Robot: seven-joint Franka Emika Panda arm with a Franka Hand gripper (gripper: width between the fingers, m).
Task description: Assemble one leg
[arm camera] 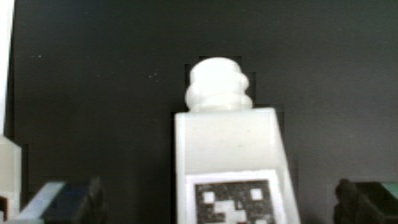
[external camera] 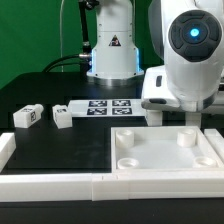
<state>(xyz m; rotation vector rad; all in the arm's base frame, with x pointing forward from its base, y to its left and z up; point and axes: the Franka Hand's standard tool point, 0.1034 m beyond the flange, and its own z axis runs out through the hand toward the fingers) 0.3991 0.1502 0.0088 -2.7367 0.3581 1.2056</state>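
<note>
Wrist view: leg [arm camera: 228, 150] sits dead centre against the black worktop [arm camera: 89, 90], with its marker tag at the gripper end and its rounded knob [arm camera: 217, 85] pointing away. The gripper [arm camera: 217, 198] straddles it but is released. Its fingers [arm camera: 63, 200] are spread wide with a dark gap on each side of the leg, so they are not touching it.

Exterior view: the arm [external camera: 185, 55] hangs over the far edge of the white panel [external camera: 165, 160] with round corner holes, and its body hides the gripper. A small white upright bit shows under the arm, can't tell what it is. Two more legs [external camera: 27, 116] sit on the worktop at the exterior view's left, near each other but not touching. The marker board [external camera: 105, 107] lies flat between them and the arm. A white rail [external camera: 60, 182] runs just in front of the panel.
</note>
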